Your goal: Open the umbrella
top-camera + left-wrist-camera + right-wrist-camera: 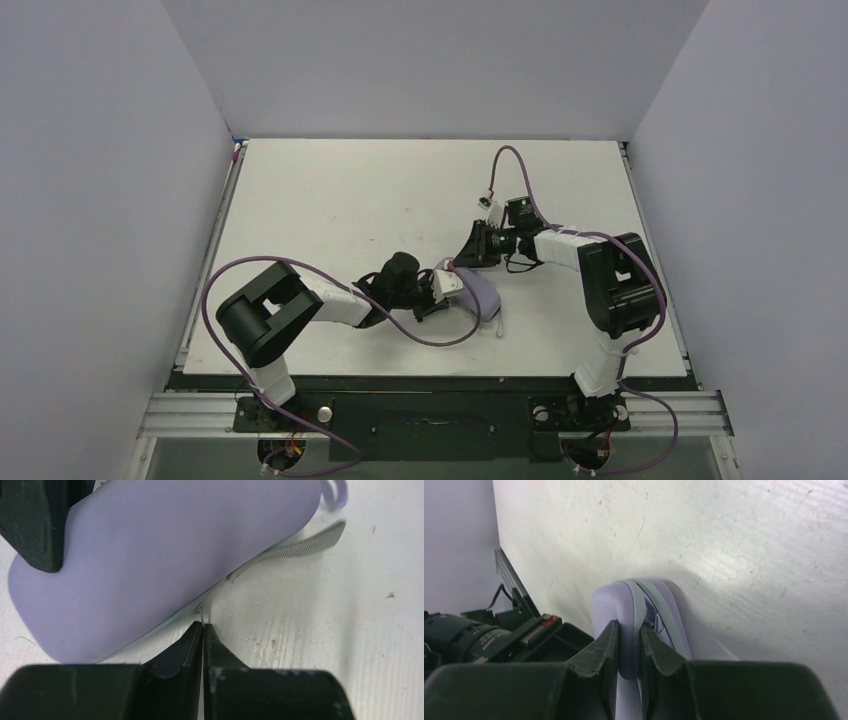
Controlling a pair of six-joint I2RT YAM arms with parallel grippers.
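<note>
While grey walls [430, 60] enclose the white table [350, 190], the right claw [628, 630] pinches the lavender case [165, 555], the left claw [202, 626] pressed together.

Top external: high above the near edge, looking down on the whole table [330, 190].
Left wrist: close above the lavender case [150, 555].
Right wrist: close, facing its end.
Shared: the case.

A robotics lab cell: plain grey walls [420, 60] box a white counter [330, 200], arms bolted along its near edge.

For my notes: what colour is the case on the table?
The case is pale lavender; the left wrist view shows it best.
</note>
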